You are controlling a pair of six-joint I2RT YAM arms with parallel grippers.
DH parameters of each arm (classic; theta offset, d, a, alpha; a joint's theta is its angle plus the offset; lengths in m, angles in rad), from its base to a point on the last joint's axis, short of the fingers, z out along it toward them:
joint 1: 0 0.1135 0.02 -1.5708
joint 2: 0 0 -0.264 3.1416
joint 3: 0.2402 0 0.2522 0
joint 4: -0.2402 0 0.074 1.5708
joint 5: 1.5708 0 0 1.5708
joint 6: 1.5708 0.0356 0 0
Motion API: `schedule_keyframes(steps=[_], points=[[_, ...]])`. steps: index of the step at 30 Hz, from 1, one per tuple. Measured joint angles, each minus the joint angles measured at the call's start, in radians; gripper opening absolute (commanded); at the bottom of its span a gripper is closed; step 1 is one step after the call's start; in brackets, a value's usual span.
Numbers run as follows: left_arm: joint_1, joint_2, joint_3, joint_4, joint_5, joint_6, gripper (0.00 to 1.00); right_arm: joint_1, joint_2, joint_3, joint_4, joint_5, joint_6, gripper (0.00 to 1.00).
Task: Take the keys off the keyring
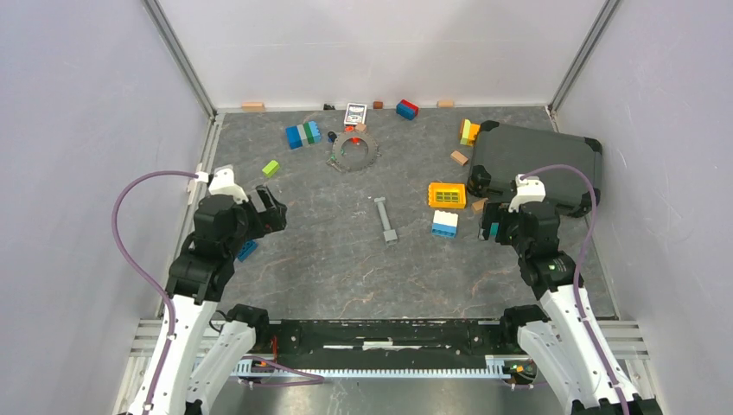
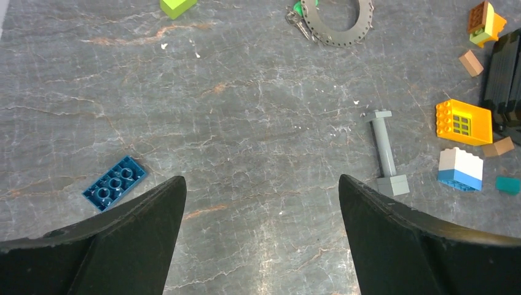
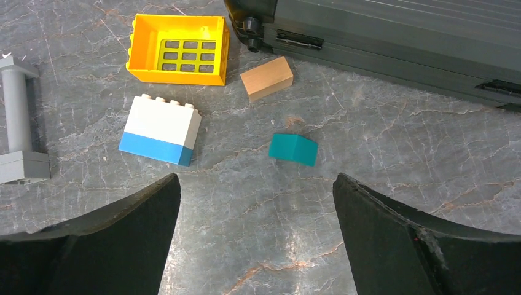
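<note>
The keys [image 2: 296, 17] are seen top centre in the left wrist view, nearer the left gripper [image 2: 261, 179] than the right gripper [image 3: 255, 178], both parted.

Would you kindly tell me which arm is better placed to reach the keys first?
Left: the keys lie ahead in its wrist view, nearer the open left pincer than the right pincer.
</note>
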Motion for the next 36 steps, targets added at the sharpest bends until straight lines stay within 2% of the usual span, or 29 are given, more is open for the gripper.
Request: schedule_keyframes(steps=[12, 24, 30, 36], points=[[0.0, -0.015, 0.0, -0.005, -0.048, -0.001, 1.0, 0.0, -0.001, 0.0, 0.0, 0.013, -0.003, 0.98], [0.0, -0.011, 0.0, -0.006, -0.069, -0.003, 1.0, 0.0, 0.012, 0.071, -0.015, 0.147, 0.006, 0.98], [0.0, -0.011, 0.0, -0.006, -0.068, -0.003, 1.0, 0.0, 0.029, 0.09, -0.013, 0.082, -0.004, 0.98], [0.0, -0.01, 0.0, -0.006, -0.068, -0.003, 1.0, 0.0, 0.067, 0.09, 0.034, -0.063, -0.024, 0.99]])
